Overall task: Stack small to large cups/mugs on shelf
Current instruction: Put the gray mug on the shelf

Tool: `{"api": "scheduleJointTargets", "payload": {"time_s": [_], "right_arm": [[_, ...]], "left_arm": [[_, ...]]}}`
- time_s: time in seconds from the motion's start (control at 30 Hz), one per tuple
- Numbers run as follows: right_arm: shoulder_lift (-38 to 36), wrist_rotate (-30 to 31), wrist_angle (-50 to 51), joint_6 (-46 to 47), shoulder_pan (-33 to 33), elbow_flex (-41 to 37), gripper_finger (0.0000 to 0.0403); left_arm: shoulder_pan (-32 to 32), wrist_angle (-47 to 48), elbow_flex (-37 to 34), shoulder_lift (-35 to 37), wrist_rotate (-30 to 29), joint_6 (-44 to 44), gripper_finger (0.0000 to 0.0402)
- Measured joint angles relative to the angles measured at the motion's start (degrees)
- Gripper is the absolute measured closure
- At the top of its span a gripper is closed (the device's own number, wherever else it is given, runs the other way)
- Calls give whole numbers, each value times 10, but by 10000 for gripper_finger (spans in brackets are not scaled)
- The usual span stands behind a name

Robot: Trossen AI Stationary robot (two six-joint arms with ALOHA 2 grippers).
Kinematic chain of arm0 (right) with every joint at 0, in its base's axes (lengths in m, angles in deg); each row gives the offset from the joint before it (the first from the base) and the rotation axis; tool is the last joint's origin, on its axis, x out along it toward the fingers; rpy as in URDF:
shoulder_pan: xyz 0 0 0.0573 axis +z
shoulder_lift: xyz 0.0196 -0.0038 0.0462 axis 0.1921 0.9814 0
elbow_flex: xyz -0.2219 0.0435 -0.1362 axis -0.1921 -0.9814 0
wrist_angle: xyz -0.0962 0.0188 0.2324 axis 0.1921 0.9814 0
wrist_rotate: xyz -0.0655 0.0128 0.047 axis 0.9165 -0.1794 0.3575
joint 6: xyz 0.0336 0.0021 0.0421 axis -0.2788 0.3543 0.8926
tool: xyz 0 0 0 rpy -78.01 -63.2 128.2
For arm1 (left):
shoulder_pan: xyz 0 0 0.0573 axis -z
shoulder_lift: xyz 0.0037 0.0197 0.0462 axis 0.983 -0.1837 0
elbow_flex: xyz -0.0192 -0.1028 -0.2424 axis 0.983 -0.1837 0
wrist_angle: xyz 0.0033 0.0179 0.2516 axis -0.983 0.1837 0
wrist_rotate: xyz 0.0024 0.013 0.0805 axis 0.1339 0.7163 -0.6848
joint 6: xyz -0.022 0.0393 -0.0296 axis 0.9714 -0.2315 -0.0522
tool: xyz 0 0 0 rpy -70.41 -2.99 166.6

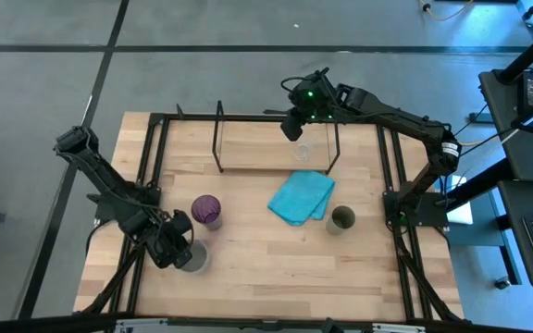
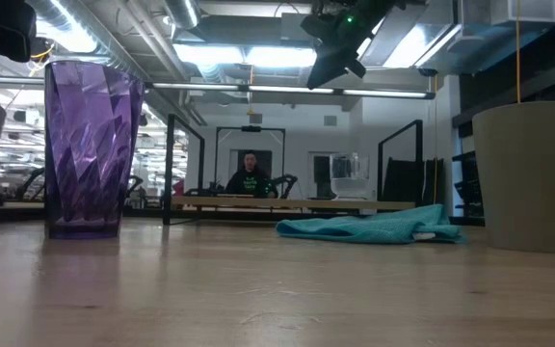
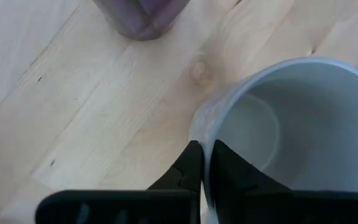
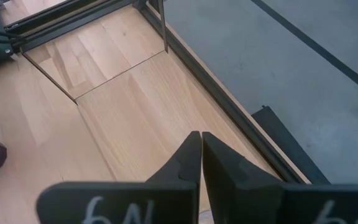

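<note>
Two sets of jaws: the left gripper (image 3: pixel 202 163) pinches the grey mug's (image 3: pixel 291 124) rim beside the purple tumbler (image 1: pixel 206 210); the right gripper (image 4: pixel 200 155), pressed together, hangs above the glass (image 1: pixel 303 151) on the shelf (image 1: pixel 248 143). Pale wooden bench (image 1: pixel 248 259), turquoise cloth (image 1: pixel 301 198), green cup (image 1: pixel 342 219); a person (image 2: pixel 251 176) sits beyond.

Faceted purple tumbler (image 2: pixel 87 145), turquoise cloth (image 1: pixel 301 197), olive-green cup (image 1: pixel 342 218) (grey mug (image 3: pixel 291 130) too).
</note>
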Motion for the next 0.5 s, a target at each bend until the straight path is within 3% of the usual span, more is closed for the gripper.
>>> {"api": "scheduleJointTargets", "payload": {"time_s": [0.23,0.5], "right_arm": [[0,0,0,-12,0,0,386],[0,1,-2,-15,0,0,386]], "left_arm": [[0,26,23,25,14,-16,391],[0,142,101,68,16,-18,392]]}}
